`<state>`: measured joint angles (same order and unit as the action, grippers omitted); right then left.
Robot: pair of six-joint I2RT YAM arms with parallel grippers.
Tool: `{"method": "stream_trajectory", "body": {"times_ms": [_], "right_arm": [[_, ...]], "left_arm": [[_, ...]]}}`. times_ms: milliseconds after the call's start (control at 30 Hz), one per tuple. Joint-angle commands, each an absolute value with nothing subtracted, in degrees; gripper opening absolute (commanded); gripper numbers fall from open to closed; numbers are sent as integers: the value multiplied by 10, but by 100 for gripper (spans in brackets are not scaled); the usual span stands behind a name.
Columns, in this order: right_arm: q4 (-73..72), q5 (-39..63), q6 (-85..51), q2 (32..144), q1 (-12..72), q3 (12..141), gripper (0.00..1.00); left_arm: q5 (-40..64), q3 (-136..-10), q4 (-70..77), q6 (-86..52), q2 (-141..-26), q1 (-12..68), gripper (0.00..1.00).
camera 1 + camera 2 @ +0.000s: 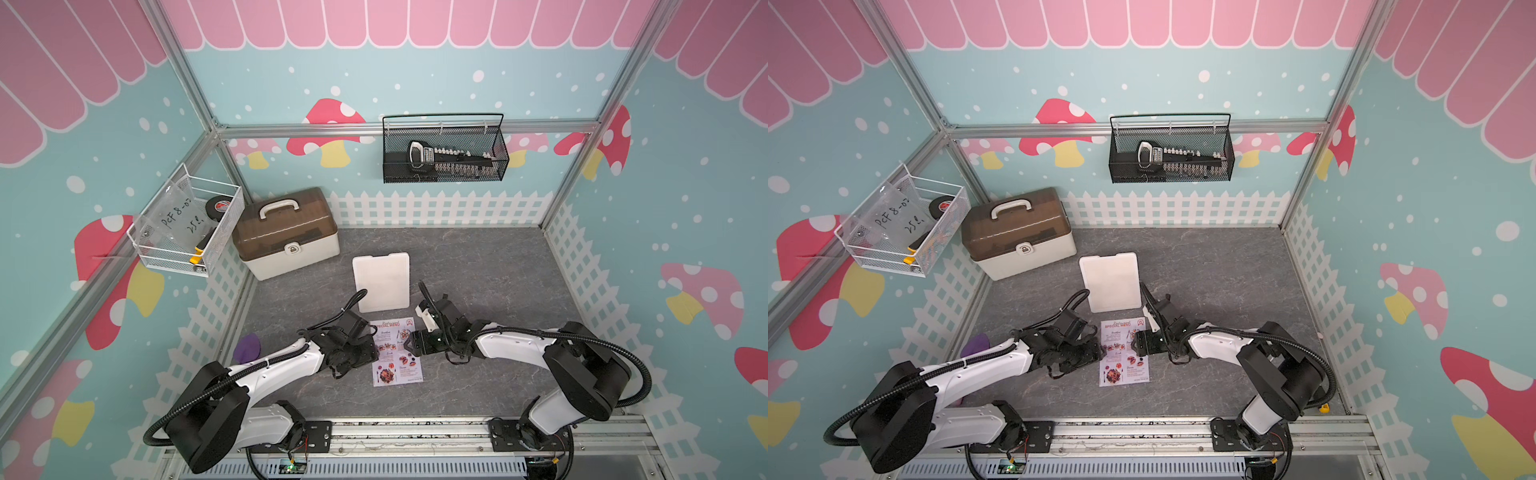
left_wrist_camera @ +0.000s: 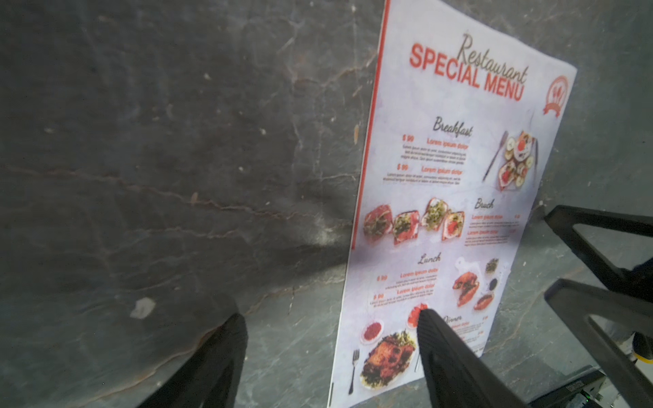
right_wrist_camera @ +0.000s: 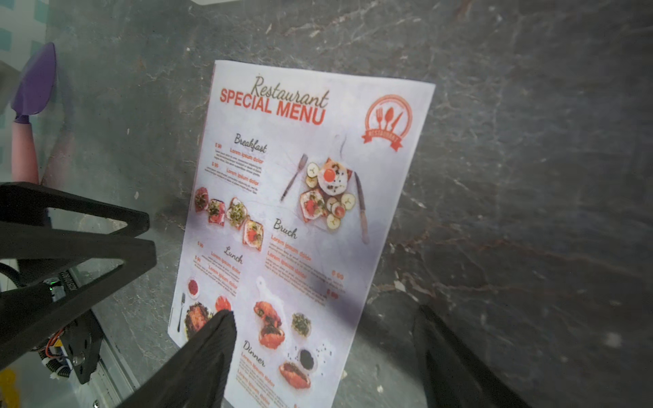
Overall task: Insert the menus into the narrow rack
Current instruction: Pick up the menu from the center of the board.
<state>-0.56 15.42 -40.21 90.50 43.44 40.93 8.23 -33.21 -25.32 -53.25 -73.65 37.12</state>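
Observation:
The menu [image 1: 397, 360] [image 1: 1122, 365] lies flat on the grey floor between my two grippers, its red "SPECIAL MENU" heading toward the rack. The narrow rack [image 1: 382, 282] [image 1: 1111, 282], a flat white sleeve, lies just beyond the menu's top edge. My left gripper [image 1: 375, 353] [image 2: 330, 316] is open and straddles the menu's [image 2: 441, 197] left edge, one finger over the paper and one over bare floor. My right gripper [image 1: 409, 347] [image 3: 325, 312] is open and straddles the right edge of the menu [image 3: 300, 197] the same way. Neither holds anything.
A beige toolbox with a brown lid [image 1: 286, 232] stands at the back left. A white wire basket [image 1: 187, 224] hangs on the left wall and a black mesh basket [image 1: 444, 149] on the back wall. A purple trowel [image 1: 247, 347] [image 3: 35, 81] lies partly hidden by the left arm.

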Motion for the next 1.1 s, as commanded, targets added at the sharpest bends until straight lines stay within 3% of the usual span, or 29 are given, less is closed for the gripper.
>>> {"method": "stream_trajectory", "body": {"times_ms": [0, 800, 1067], "right_arm": [[-5, 172, -424, 928, 442, 406, 80], [-196, 274, -505, 981, 445, 357, 78], [-197, 279, -507, 979, 445, 356, 69]], "left_arm": [[100, -319, -213, -551, -752, 374, 75], [162, -288, -108, -570, -785, 374, 70], [163, -284, -107, -570, -781, 374, 67]]}}
